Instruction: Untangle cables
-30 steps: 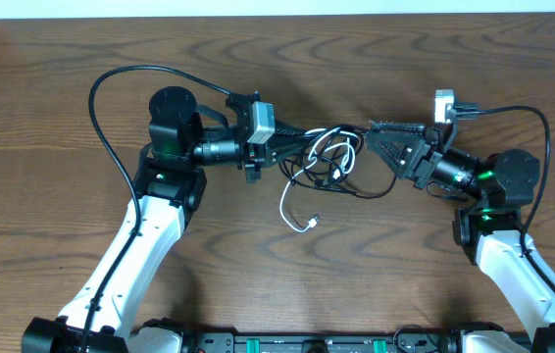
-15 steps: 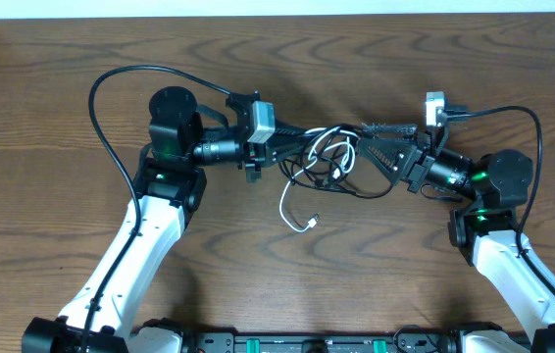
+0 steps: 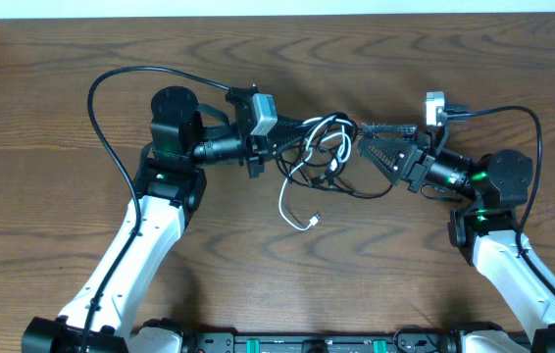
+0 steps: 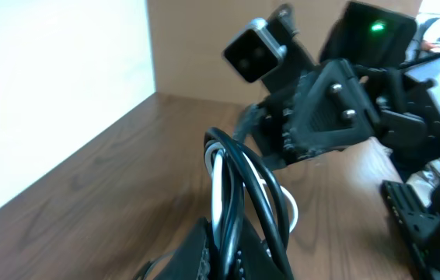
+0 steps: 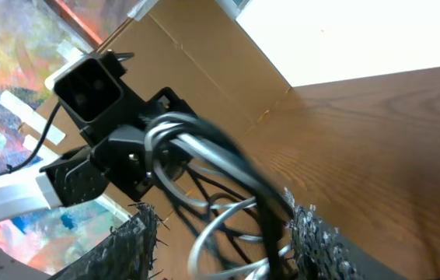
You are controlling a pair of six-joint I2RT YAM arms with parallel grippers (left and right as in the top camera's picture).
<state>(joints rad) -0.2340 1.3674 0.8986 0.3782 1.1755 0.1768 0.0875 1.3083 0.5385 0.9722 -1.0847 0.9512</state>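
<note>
cables bunched above mid-surface, strung between both tools. left tool clenched on bunch's left end. right tool released, jaws spread astride bunch's right end. white cable tail hangs from bunch above surface, toward robot.

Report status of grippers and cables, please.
Left gripper shut on cables. Right gripper open, astride them. Cables tangled between both. No obstacle seen.
</note>
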